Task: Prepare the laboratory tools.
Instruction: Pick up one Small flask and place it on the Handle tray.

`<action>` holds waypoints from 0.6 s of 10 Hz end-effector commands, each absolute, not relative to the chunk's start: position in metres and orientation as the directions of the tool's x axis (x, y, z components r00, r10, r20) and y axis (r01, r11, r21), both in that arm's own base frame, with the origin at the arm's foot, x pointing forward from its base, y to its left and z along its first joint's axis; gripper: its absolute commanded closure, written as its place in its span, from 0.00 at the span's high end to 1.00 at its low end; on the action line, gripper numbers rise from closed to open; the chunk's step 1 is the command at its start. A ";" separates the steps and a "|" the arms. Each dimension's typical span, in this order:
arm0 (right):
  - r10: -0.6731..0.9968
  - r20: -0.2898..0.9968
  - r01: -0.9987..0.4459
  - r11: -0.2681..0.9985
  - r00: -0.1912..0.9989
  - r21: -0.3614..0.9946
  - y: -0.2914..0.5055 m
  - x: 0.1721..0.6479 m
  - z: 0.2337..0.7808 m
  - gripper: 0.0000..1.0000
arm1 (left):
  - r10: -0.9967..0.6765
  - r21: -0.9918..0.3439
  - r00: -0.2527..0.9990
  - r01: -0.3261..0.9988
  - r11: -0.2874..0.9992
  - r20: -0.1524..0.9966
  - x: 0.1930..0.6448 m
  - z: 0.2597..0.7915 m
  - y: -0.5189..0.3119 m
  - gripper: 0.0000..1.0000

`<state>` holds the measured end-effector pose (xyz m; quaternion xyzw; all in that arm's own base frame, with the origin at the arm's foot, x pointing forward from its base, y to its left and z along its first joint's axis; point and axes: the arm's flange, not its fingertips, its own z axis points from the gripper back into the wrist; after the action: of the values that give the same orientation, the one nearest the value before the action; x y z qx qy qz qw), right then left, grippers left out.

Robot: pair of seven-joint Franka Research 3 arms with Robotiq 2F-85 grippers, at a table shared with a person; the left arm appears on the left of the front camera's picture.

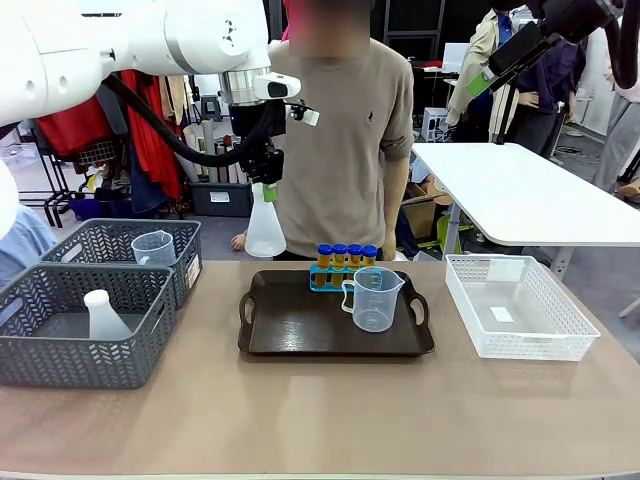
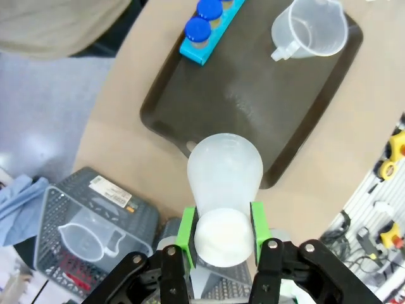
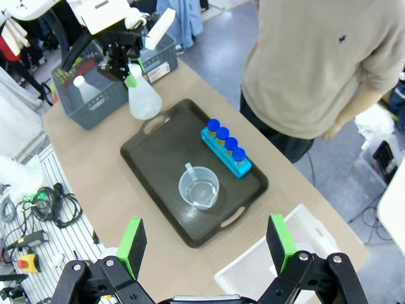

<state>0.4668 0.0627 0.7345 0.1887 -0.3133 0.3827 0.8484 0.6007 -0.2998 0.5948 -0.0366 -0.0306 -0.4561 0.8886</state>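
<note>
My left gripper is shut on the neck of a white translucent conical flask, holding it in the air above the dark tray's left end. On the tray stand a clear measuring beaker and a blue rack of yellow tubes with blue caps. My right gripper is open, raised high above the table.
Two grey mesh baskets at the left hold a second beaker and a second flask. A white mesh basket stands at the right. A person stands behind the tray.
</note>
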 end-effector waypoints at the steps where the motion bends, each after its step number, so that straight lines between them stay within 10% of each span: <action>1: 0.531 0.678 -0.769 0.634 0.508 0.080 0.062 0.466 0.736 1.00 | -0.793 -0.014 0.603 0.796 0.605 0.085 0.597 0.601 -0.301 0.00; 6: 0.531 0.678 -0.769 0.634 0.508 0.080 0.062 0.466 0.736 1.00 | -0.889 0.065 0.453 0.887 0.457 0.065 0.607 0.543 -0.315 0.00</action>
<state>0.4668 0.0627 0.7345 0.1887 -0.3133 0.3827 0.8484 0.6090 -0.3128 0.5578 -0.0069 -0.0341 -0.5031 0.8635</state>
